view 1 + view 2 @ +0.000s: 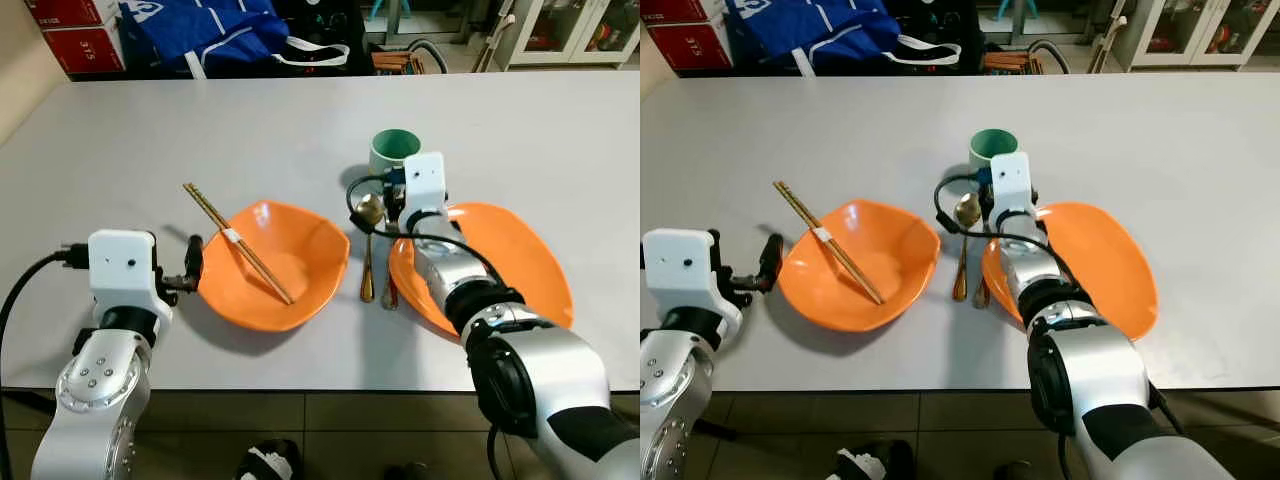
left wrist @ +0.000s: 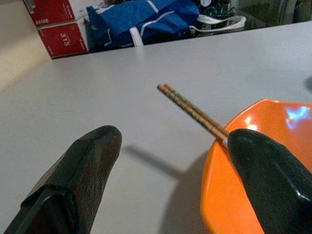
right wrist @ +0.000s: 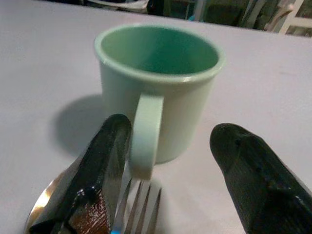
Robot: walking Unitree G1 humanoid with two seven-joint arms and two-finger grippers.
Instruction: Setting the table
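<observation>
Two orange dishes on a grey table [image 1: 150, 130]: plate [image 1: 520, 255] at lower right under the right arm, bowl [image 1: 275, 265] at lower centre with chopsticks [image 1: 238, 243] leaning across its rim. Green mug [image 1: 393, 150] above centre, spoon [image 1: 368, 250] and fork [image 3: 141, 202] below it. Right gripper [image 3: 168, 161] spread wide just before the mug's handle. Left gripper [image 2: 170, 165] agape at the bowl's left rim.
</observation>
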